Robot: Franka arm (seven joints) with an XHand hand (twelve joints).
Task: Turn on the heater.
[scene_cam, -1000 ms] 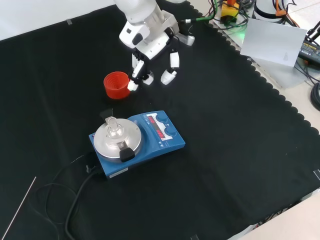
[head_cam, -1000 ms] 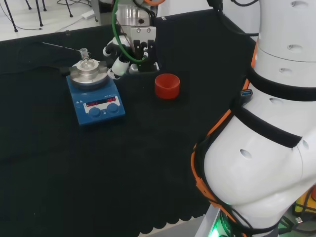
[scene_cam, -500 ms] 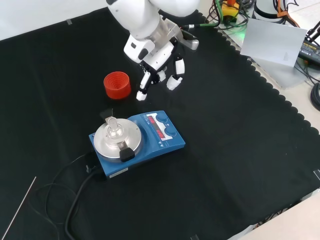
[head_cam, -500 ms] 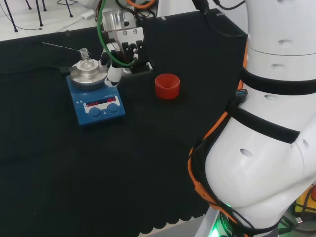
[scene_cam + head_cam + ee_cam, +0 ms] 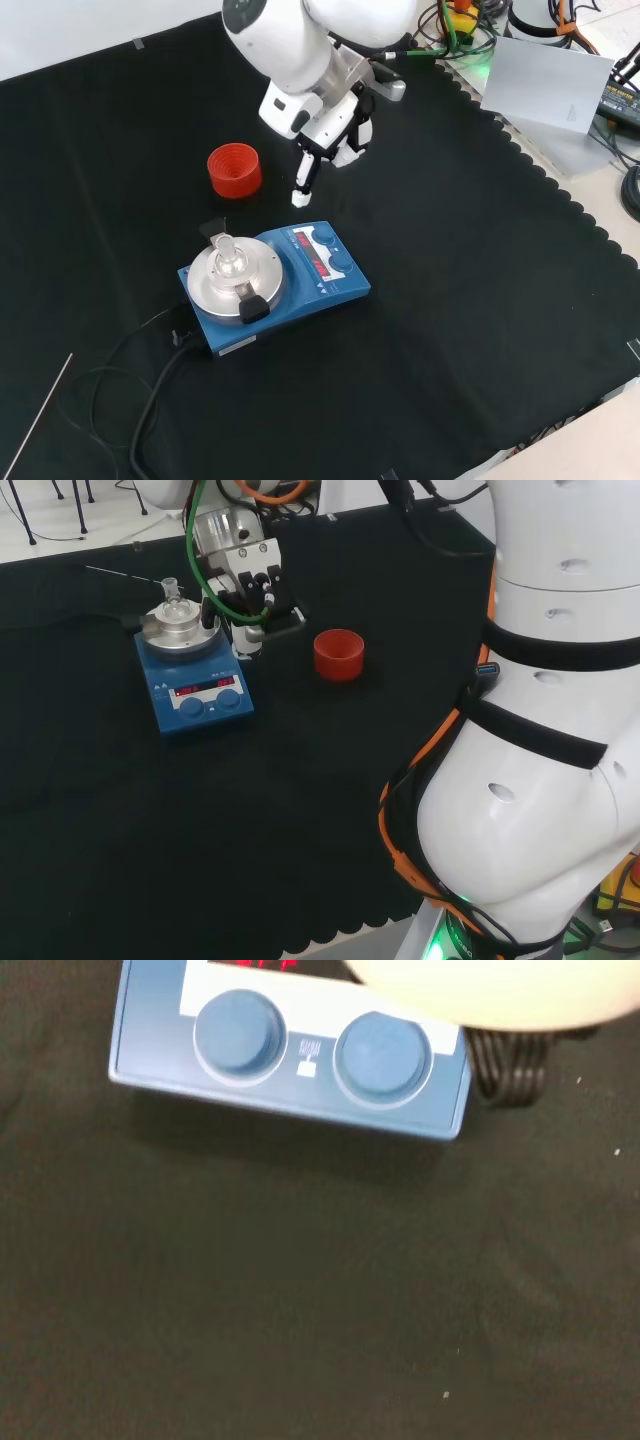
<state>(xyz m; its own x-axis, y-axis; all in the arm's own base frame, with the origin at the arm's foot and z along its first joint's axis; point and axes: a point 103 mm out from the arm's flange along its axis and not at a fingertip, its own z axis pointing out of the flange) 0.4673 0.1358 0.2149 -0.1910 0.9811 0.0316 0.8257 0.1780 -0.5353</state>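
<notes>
Heater (image 5: pixel 275 287), a blue box with a round silver plate on top, sits left of centre in the front view on the black-clothed bench (image 5: pixel 480 300). A small clear glass vessel (image 5: pixel 226 252) stands upright on the plate. Its black cable (image 5: pixel 140 385) trails toward the lower left of that frame. Two round blue knobs (image 5: pixel 238 1037) and a red lit display line its front panel; the wrist view looks down on them from close by, with bare cloth around.

Farther up the front view, above the heater's knob end and apart from it, hangs the hand (image 5: pixel 325 135). One of its fingers (image 5: pixel 303 185) points down toward the cloth, and the others are curled in under the palm, holding nothing. In the head view the hand (image 5: pixel 245 600) appears just right of the silver plate, in the upper left of the frame.

A red ribbed ring (image 5: pixel 235 169) stands on the cloth to the left of the hand in the front view, well clear of the heater.
</notes>
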